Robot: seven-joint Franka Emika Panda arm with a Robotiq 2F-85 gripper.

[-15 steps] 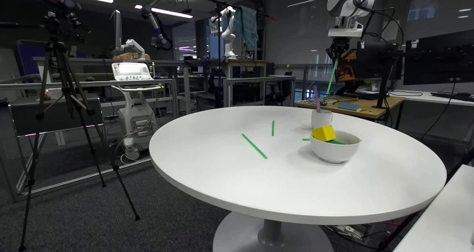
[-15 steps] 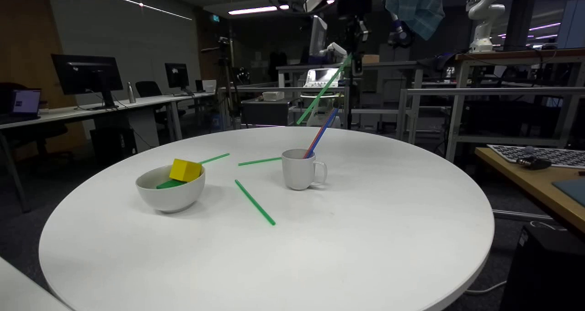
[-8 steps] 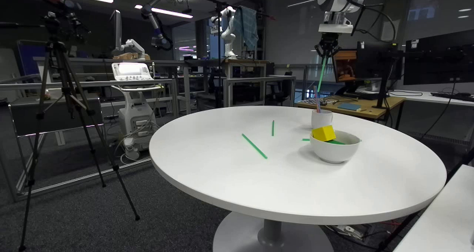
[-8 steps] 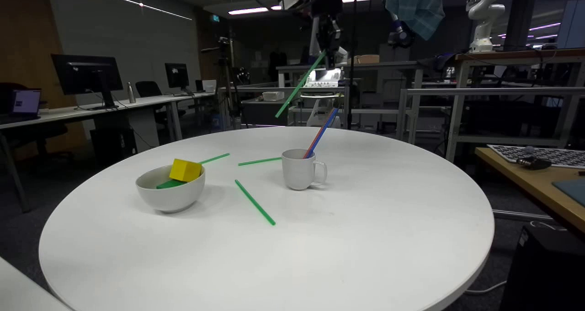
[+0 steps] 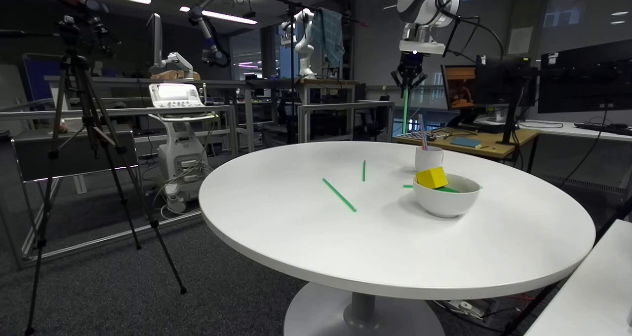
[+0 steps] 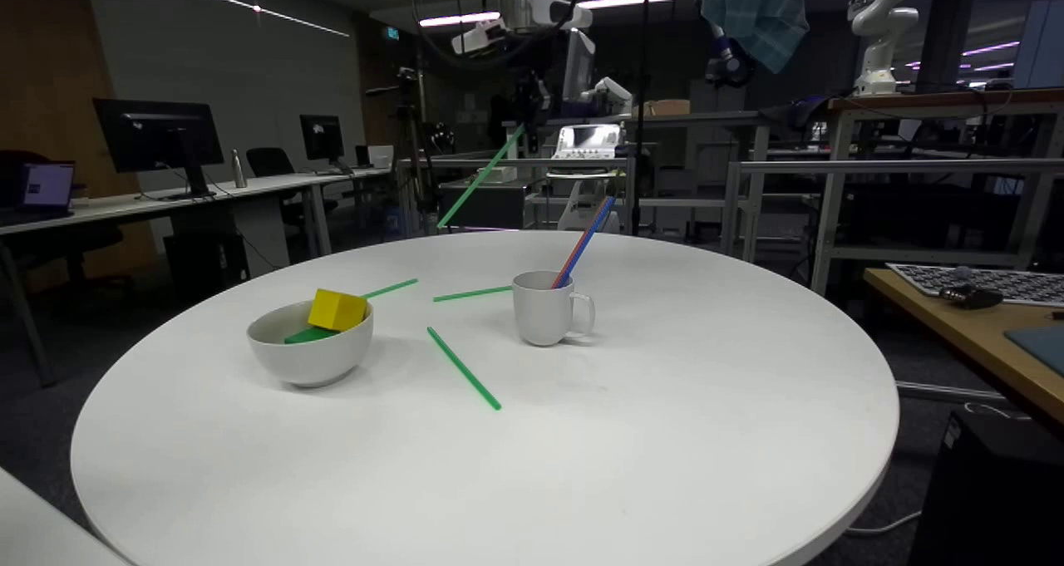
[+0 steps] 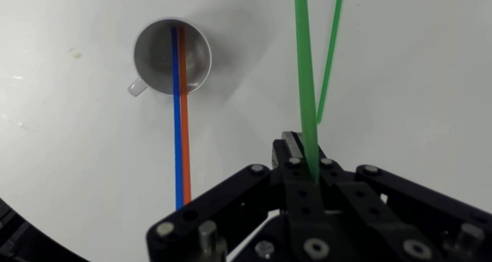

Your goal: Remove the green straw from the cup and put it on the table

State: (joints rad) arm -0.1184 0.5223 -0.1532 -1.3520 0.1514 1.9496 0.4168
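low in the wrist view, my closed gripper (image 7: 308,149) pinches the green straw (image 7: 306,73) near its upper end, clear of the upper-left white mug (image 7: 153,60), likely so its free end meets the table (image 7: 100,146) first.

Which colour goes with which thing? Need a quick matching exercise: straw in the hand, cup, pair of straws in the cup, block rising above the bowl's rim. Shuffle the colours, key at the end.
Things
1. held straw, gripped by the hand
2. cup
3. pair of straws in the cup
4. block rising above the rim of the bowl

Colours
A. yellow
B. one blue, one orange-red
C. green
D. white

Pairs: 1-C, 2-D, 3-B, 4-A
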